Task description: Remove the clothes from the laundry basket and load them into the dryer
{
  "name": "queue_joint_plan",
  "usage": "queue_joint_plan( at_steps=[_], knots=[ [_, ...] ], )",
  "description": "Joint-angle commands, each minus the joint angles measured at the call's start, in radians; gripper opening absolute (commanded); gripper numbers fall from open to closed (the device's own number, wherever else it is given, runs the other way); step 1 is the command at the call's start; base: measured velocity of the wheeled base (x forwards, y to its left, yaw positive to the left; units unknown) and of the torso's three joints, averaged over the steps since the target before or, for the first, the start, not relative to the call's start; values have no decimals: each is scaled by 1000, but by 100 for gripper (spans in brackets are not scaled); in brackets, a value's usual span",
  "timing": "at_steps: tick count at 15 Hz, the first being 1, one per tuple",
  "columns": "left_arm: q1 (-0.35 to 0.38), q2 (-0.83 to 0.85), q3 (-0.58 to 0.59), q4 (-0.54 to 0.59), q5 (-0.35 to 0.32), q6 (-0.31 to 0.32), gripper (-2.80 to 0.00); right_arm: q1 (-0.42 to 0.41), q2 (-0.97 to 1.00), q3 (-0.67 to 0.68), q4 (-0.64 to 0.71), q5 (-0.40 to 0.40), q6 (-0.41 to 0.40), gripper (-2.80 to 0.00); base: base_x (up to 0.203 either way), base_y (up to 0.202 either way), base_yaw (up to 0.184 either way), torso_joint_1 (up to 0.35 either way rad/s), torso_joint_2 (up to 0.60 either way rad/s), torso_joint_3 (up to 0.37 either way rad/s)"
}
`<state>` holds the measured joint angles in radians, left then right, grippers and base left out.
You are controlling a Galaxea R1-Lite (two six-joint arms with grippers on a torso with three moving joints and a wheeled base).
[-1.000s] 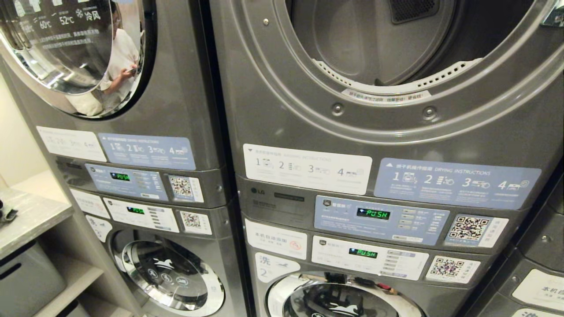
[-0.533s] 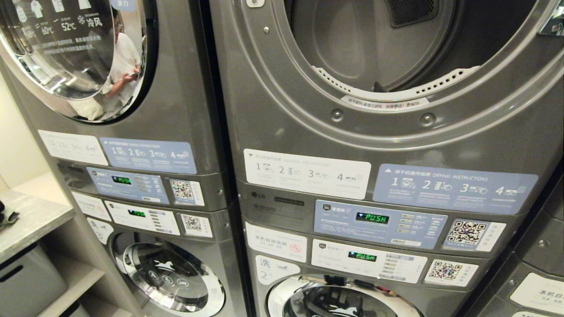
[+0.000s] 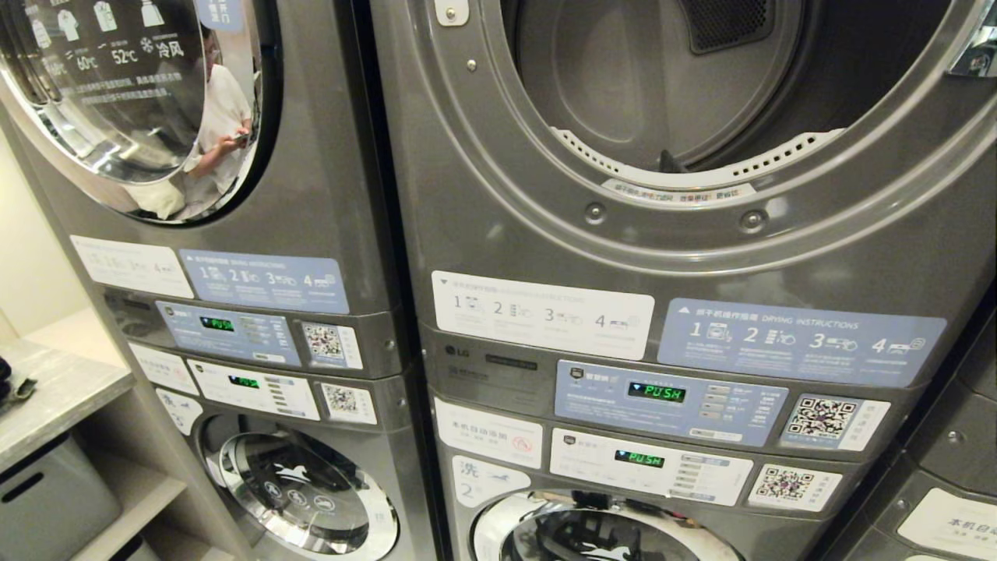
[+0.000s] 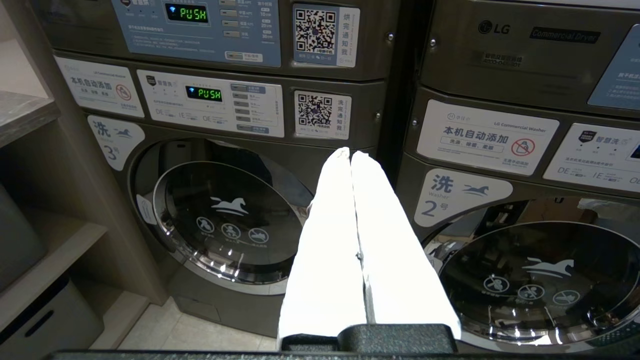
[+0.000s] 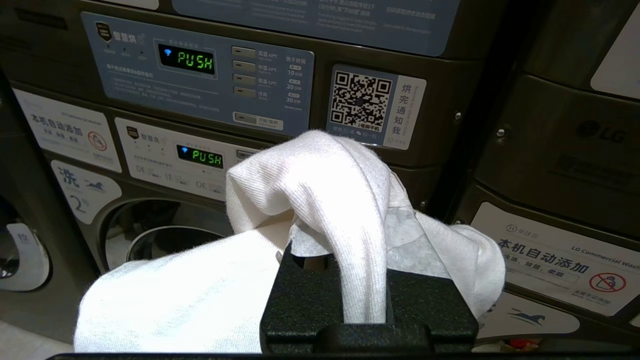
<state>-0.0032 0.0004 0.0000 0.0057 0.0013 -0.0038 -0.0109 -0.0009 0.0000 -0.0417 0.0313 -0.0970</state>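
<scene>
The dryer (image 3: 670, 86) fills the upper right of the head view, its door open and its grey drum showing no clothes. Neither arm appears in that view. In the right wrist view my right gripper (image 5: 357, 200) is shut on a white ribbed piece of clothing (image 5: 310, 175), which drapes over both fingers and hangs down both sides in front of the right stack's control panels. In the left wrist view my left gripper (image 4: 351, 153) is shut with its white-wrapped fingers (image 4: 330, 240) pressed together and nothing between them, low before the lower washers. The laundry basket is out of view.
A second stack stands on the left; its closed upper door (image 3: 132, 101) reflects a person. Control panels (image 3: 670, 397) show green PUSH. Two closed washer doors (image 4: 225, 215) (image 4: 545, 280) sit below. A grey shelf (image 3: 54, 397) with a bin (image 3: 47, 499) is at far left.
The whole head picture has slid downward a little, so the camera has risen; more of the dryer drum now shows. The machines themselves have not moved.
</scene>
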Motion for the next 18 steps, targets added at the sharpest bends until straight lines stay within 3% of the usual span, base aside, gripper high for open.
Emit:
queue_joint_plan(
  at_steps=[1,18],
  knots=[
    [0,-2,2,0,0,1,-280,0,1,18,0,1,-1,-280,0,0,0,57,-116,-61],
    [0,-2,2,0,0,-1,-280,0,1,18,0,14,-14,-280,0,0,0,56,-108,-55]
  ],
)
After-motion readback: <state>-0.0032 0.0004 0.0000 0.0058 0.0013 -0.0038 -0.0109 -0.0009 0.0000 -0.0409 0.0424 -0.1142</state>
